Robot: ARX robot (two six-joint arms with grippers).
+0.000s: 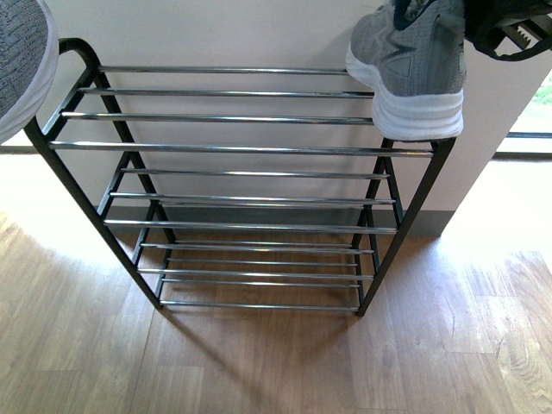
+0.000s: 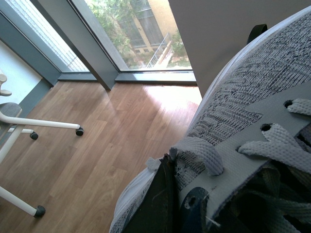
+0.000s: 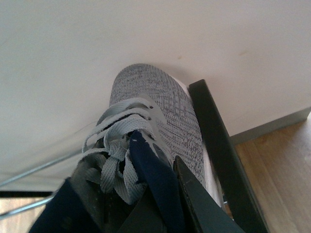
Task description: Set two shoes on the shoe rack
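Observation:
The black shoe rack [image 1: 69, 185] with silver bars stands against the wall in the front view. The right shoe [image 1: 414, 69], grey knit with a thick white sole, hangs heel-down at the right end of the top tier, its sole at the front bar. My right gripper [image 1: 509, 30] is shut on its collar. In the right wrist view this gripper [image 3: 165, 189] pinches the navy lining of the right shoe [image 3: 160, 111] beside the rack's frame [image 3: 223, 150]. The left shoe [image 1: 21, 60] hovers by the rack's top left corner. My left gripper [image 2: 170, 194] is shut on the left shoe [image 2: 243, 97].
Wooden floor [image 1: 259, 362] spreads in front of the rack, with a pale wall [image 1: 241, 34] behind it. A white chair base on casters [image 2: 43, 124] stands to the left. Floor-length windows [image 2: 141, 29] run along the left side, and another window [image 1: 539, 103] shows at the right.

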